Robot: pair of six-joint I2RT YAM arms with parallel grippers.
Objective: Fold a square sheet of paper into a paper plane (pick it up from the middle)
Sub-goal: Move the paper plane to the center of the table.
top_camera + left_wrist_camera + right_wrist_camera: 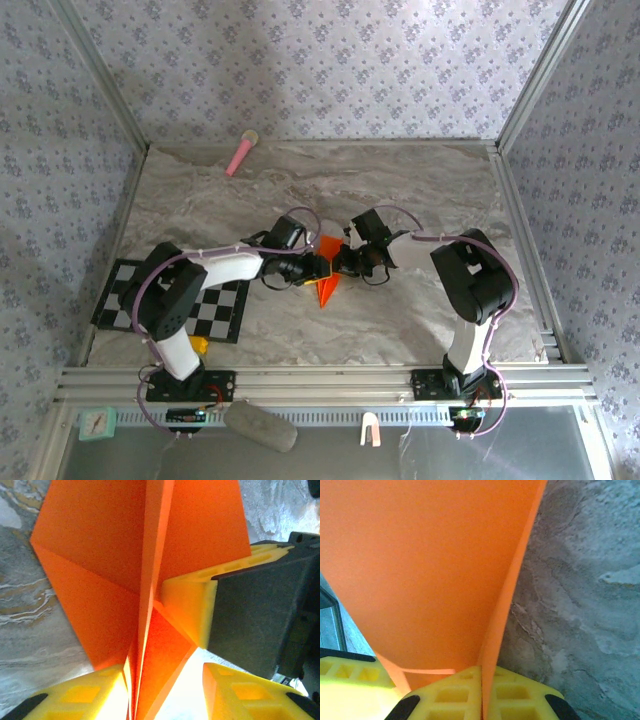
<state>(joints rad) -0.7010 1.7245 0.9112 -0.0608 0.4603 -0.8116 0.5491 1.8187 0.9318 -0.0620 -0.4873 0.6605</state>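
The square sheet of paper [326, 284] is bright orange and folded into a pointed, plane-like shape with a centre crease, standing on edge at mid-table between both arms. In the left wrist view the paper [100, 570] rises between the yellow fingers [85, 695] of my left gripper [162, 680]. It lies against the left finger, with a bright gap to the right one, so the jaws are open. My right gripper [482, 680] is shut on the paper's [420, 570] folded edge. Its yellow finger [192, 605] also appears in the left wrist view, pressed to the crease.
A pink stick [241, 153] lies at the table's far left. A black-and-white checkered mat [175, 300] sits under the left arm, with a small yellow piece [199, 344] by its near edge. Metal frame rails [520, 230] border the marbled table.
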